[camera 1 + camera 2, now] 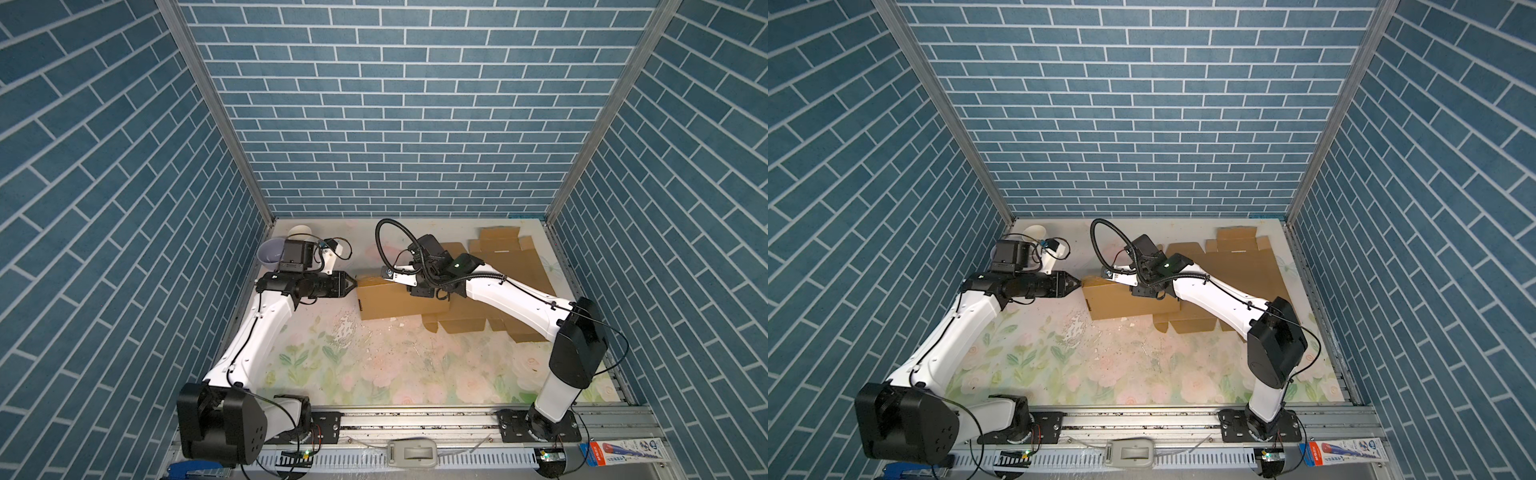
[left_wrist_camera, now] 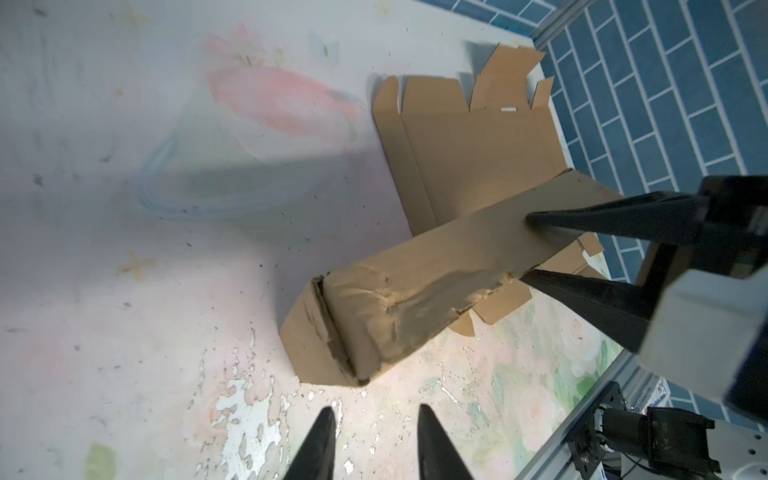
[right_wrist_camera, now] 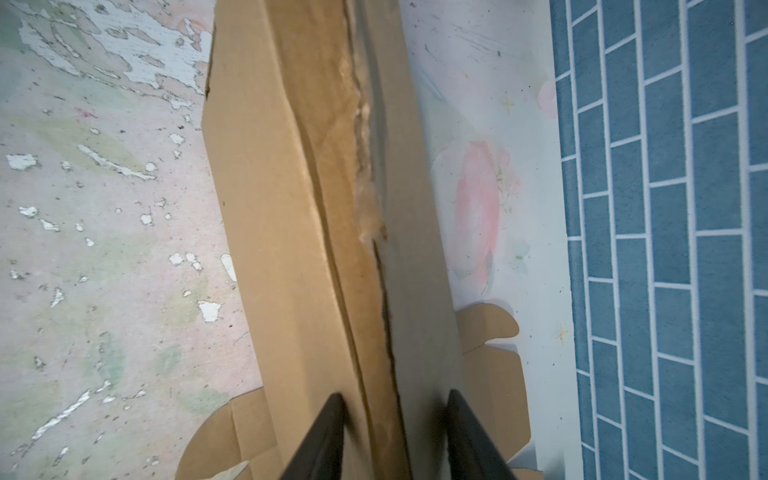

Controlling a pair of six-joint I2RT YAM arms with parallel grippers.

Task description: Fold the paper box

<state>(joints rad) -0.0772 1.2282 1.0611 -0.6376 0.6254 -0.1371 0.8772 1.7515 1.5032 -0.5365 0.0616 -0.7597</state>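
- Your right claw [image 2: 528,245] straddles the raised fold of the box [image 1: 395,299], probably to crease it; pinching or not, I cannot tell
- Your left claw [image 1: 352,284], part-open and empty, sits just off the box's end
- The box lies far-centre on the flaking floral bench [image 1: 374,365]; blue brick walls [image 1: 395,124] around

right arm [image 1: 511,295] hides part of paper box [image 1: 395,305].

Creased brown paper box [image 1: 395,301], partly folded, flaps splayed.
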